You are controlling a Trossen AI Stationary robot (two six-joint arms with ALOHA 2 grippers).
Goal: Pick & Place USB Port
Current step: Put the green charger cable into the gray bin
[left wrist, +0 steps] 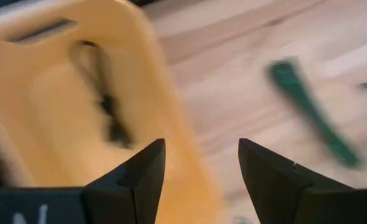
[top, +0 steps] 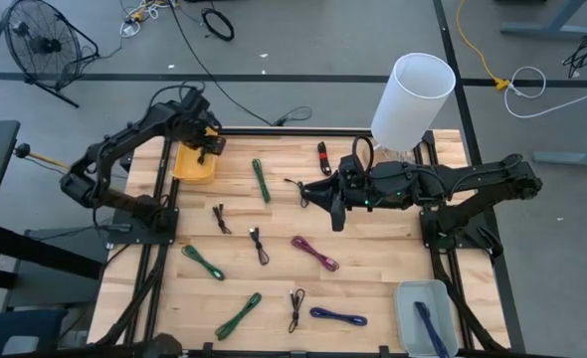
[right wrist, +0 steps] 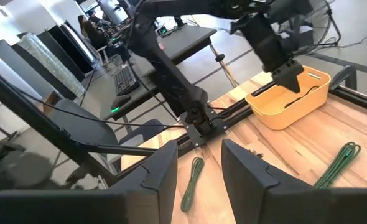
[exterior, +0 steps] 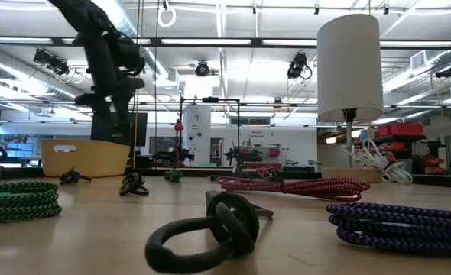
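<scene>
While the left claw hangs just above the yellow bin, its two dark wedge-shaped fingers stand apart with nothing between them, so it is released. Yellow bin is smooth plastic, rectangular with rounded corners and a slot handle in the wall, sitting at the far left corner of the surface. One thin black cable lies inside the bin on its floor, blurred in the left wrist view.

Right claw hovers well right of the bin, near the middle of the pale wood-plank surface, pointed toward the bin. In the right wrist view its fingers show a narrow gap and hold nothing.

Loose cables are spread over the surface away from the bin: a long green braided cable just right of the bin, small black coiled cable nearer the front, another black one beside it, a magenta braided bundle farther right, green bundles toward the front edge, a black cable and a purple braided coil at the front. A grey-blue plastic tray sits at the corner diagonally opposite the bin, with a blue cable in it. White cylindrical lamp shade stands at the back edge, far right of the bin.
</scene>
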